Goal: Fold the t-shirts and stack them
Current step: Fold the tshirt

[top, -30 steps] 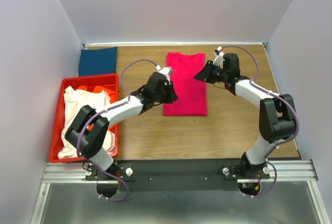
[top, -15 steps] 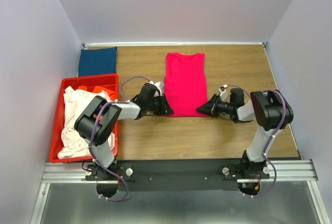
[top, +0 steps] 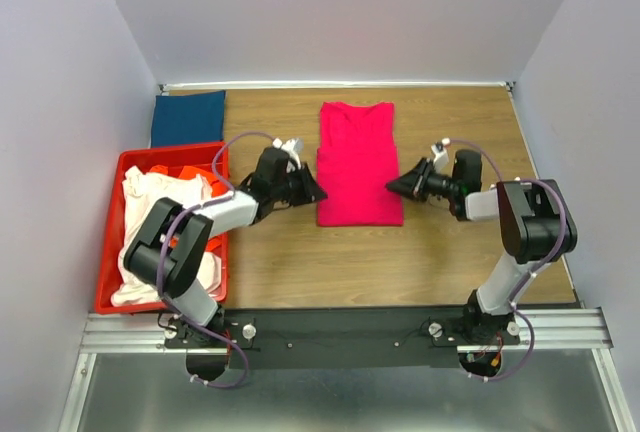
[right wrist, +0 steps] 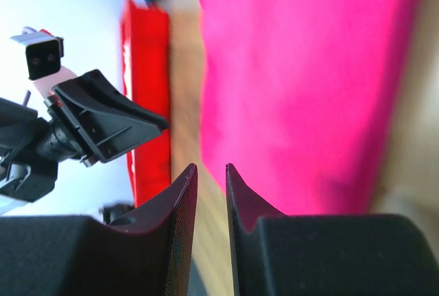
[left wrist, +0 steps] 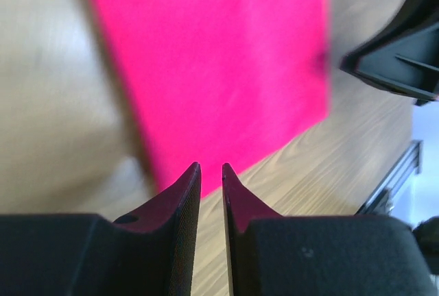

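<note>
The magenta-pink t-shirt (top: 360, 162) lies flat in a long narrow fold at the middle of the table, neck end to the back. My left gripper (top: 312, 192) hovers low at its left edge near the front corner. The jaws stand a narrow gap apart, with nothing between them (left wrist: 211, 166). My right gripper (top: 392, 187) mirrors it at the right edge, also narrowly open and holding nothing (right wrist: 211, 167). Each wrist view shows the pink t-shirt (left wrist: 219, 56) (right wrist: 302, 70) just past the fingertips. A folded dark blue t-shirt (top: 187, 117) lies at the back left.
A red crate (top: 222, 157) stands along the left side, holding a cream-white t-shirt (top: 160, 222) and an orange one (top: 203, 174). Grey walls close in the table on the left, back and right. The arm bases sit on the metal rail (top: 340, 330) at the near edge.
Both grippers came down from above the shirt to table height beside its front corners, then rose a little toward the back. The pink shirt lies as before.
</note>
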Motion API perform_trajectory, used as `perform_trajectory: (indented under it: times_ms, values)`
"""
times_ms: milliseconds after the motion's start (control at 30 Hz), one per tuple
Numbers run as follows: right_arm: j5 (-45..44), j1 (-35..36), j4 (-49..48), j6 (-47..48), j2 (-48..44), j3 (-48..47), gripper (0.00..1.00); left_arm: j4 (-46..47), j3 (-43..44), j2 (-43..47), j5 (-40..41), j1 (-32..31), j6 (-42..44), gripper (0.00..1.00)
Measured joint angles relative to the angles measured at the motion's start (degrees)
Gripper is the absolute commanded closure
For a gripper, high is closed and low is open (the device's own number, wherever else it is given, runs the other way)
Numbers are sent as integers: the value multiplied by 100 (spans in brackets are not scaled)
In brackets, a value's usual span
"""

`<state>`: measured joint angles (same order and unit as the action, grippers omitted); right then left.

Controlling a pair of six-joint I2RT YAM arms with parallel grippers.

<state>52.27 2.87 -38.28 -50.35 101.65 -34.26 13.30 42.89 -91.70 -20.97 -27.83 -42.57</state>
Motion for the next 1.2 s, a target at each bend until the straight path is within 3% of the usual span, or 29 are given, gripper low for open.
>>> perform_trajectory:
  times_ms: [200, 400, 600, 833, 933, 1033, 1200]
  values:
    - [-238, 0, 129, -2, 745, -1759, 70, 271, 1722, -1119, 105, 387, 114, 74]
    - [-481, 0, 149, -201, 2330, -3635, 70, 212, 3392, -2761, 192, 682, 118, 74]
    - [-605, -39, 92, -570, 3370, -4079, 70, -55, 3969, -3641, 221, 726, 76, 74]
    - [-688, -107, 87, -590, 3307, -4028, 68, -195, 3991, -3600, 313, 774, 72, 73]
    - [-826, -127, 527, -334, 2966, -3858, 63, -592, 3825, -3239, 678, 785, 140, 73]
    - [-1128, -140, 1320, 149, 2306, -3674, 51, -918, 3521, -2612, 1047, 796, 256, 73]
    - [-2048, -26, 2540, 1252, 533, -3075, 42, -1495, 3300, -1193, 2111, 616, 739, 72]
